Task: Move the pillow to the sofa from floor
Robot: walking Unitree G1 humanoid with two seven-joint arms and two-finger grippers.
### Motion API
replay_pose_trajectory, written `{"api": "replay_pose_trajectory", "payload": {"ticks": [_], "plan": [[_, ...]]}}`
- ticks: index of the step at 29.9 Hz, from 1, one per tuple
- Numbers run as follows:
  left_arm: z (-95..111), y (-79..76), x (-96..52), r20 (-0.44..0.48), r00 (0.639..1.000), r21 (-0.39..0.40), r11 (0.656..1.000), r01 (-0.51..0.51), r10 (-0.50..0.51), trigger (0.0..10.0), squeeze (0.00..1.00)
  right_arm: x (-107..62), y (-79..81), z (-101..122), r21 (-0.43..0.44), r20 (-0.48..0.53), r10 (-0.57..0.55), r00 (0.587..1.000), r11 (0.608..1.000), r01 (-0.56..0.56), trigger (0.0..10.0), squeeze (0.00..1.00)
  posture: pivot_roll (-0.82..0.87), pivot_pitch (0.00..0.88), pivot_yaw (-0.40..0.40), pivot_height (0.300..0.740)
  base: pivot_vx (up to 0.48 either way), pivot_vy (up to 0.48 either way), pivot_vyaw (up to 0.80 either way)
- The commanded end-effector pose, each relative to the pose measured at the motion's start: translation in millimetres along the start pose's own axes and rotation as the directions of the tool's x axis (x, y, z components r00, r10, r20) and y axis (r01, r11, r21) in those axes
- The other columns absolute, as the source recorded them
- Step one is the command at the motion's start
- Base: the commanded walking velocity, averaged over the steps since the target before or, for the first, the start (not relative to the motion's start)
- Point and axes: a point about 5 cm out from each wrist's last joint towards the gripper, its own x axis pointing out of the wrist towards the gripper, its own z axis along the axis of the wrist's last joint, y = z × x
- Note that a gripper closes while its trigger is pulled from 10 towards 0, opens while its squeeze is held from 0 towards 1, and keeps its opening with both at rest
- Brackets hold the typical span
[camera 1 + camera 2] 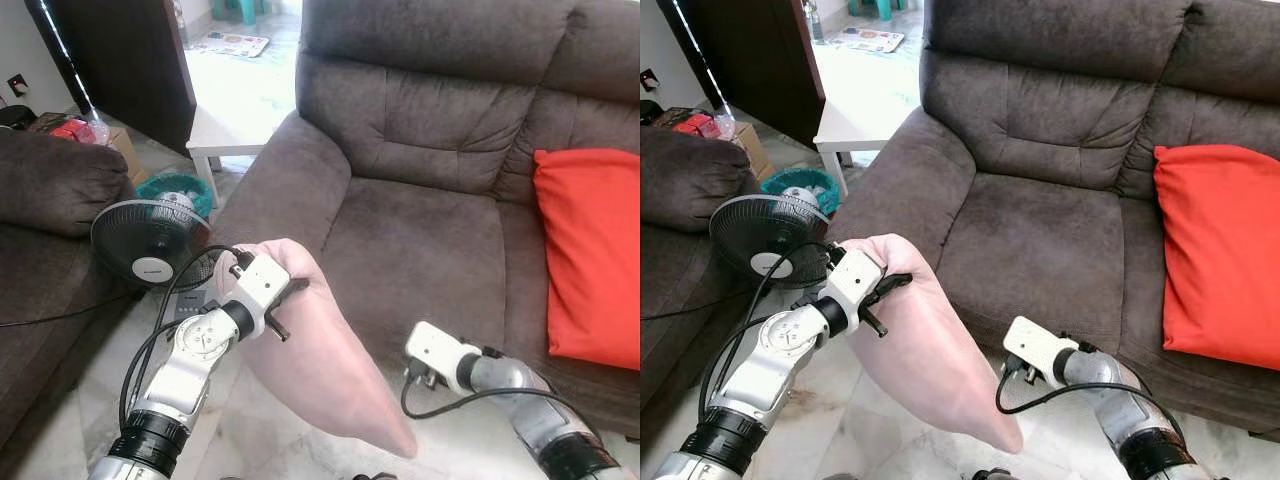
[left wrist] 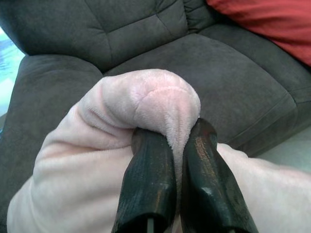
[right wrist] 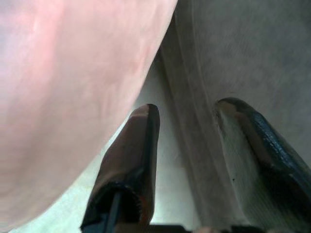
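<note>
A pale pink pillow hangs off the floor in front of the dark grey sofa, beside its left armrest. My left gripper is shut on a fold at the pillow's upper end, and plush fabric bulges over the black fingers. My right gripper is open beside the pillow's lower end, close to the sofa's front, with nothing between its fingers. The right wrist sits just right of the pillow.
A red cushion leans on the sofa's right side. A black fan, a teal basket and a white table stand to the left. A second sofa lies at far left.
</note>
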Motion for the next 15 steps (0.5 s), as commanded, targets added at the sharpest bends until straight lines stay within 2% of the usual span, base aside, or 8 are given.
{"api": "replay_pose_trajectory", "payload": {"ticks": [1, 3, 4, 6, 13, 15], "plan": [[29.2, 5.2, 4.6, 0.109, 0.994, 0.074, 0.997, -0.003, -0.005, 10.0, 0.00, -4.8, -5.0, -4.5, 0.028, -0.016, -0.017, 1.000, 0.999, 0.018, 10.0, 1.00, 0.12, 0.082, -0.015, 0.740, 0.000, 0.000, 0.00], [27.6, 6.1, 4.6, 0.100, 0.995, 0.081, 0.997, -0.015, 0.007, 10.0, 0.00, -9.3, -6.0, -1.4, 0.015, 0.003, 0.013, 1.000, 1.000, -0.013, 10.0, 1.00, 0.11, 0.087, -0.011, 0.740, 0.000, 0.000, 0.00], [27.0, 6.8, 4.7, 0.097, 0.995, 0.080, 0.997, -0.021, 0.013, 10.0, 0.00, -11.9, -5.5, -2.1, -0.011, -0.007, 0.033, 0.999, 0.999, -0.033, 10.0, 0.00, 0.11, 0.091, -0.011, 0.740, 0.000, 0.000, 0.00], [25.7, 7.4, 5.4, 0.087, 0.996, 0.086, 0.996, -0.029, 0.021, 10.0, 0.00, -16.2, -6.1, -4.7, -0.048, -0.033, 0.050, 0.998, 0.998, -0.051, 10.0, 0.00, 0.11, 0.093, -0.011, 0.740, 0.000, 0.000, 0.00], [22.9, 6.5, 6.9, 0.069, 0.997, 0.099, 0.994, -0.033, 0.027, 10.0, 0.00, -23.7, -12.6, -0.5, -0.052, -0.032, 0.055, 0.998, 0.997, -0.056, 10.0, 0.00, 0.10, 0.100, -0.009, 0.740, 0.000, 0.000, 0.00], [21.9, 7.1, 7.0, 0.063, 0.997, 0.107, 0.993, -0.048, 0.041, 10.0, 0.00, -29.2, -12.0, -0.6, -0.086, -0.060, 0.095, 0.994, 0.991, -0.100, 10.0, 0.00, 0.10, 0.101, -0.009, 0.740, 0.000, 0.000, 0.00]]}}
